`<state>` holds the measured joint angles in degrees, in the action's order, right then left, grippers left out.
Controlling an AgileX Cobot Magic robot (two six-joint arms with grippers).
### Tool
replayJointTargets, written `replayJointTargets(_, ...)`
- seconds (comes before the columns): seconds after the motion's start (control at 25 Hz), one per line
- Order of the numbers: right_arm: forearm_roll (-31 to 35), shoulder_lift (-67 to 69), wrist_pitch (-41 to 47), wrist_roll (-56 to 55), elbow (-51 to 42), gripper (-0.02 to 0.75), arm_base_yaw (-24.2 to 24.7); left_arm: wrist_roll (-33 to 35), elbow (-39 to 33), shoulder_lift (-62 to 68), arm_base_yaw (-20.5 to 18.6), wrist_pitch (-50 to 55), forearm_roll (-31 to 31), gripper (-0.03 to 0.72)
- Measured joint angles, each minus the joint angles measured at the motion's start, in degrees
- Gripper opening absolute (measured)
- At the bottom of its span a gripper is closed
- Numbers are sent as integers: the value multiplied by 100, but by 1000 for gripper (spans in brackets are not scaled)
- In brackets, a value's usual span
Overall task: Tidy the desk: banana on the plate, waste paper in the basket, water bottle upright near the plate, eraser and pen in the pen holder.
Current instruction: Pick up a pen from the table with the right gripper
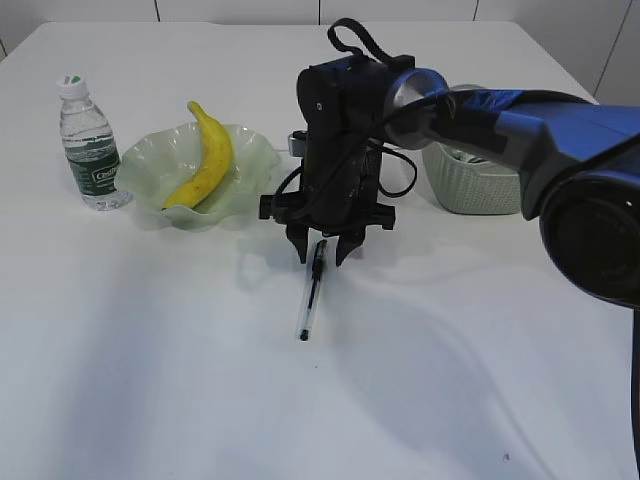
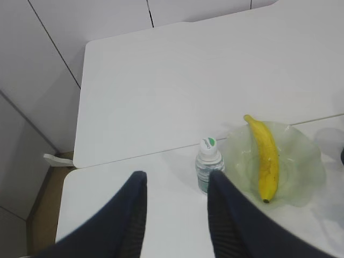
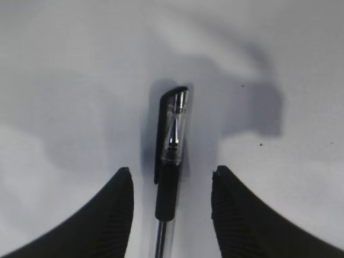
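Note:
A black-capped pen (image 1: 311, 295) lies on the white desk (image 1: 180, 380), cap end towards the back. My right gripper (image 1: 320, 255) stands open just over its cap end, one finger on each side and neither touching the pen (image 3: 171, 156). The banana (image 1: 208, 160) rests in the pale green plate (image 1: 150, 165). Left of the plate stands the water bottle (image 1: 90, 150), upright. My left gripper (image 2: 176, 180) is open and empty, high above the desk's left end, looking down on the bottle (image 2: 207, 164). The eraser and pen holder are out of view; the waste paper shows in the basket.
The sage-green basket (image 1: 480, 185) stands at the right, partly behind the right arm. A second white table lies beyond the desk in the left wrist view.

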<state>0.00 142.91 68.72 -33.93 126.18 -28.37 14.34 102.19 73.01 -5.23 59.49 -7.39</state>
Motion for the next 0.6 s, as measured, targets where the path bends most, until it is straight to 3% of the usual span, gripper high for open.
replayJointTargets(0.6,130,157,27,0,0,358,0,0,0,0,0,37,75,260)
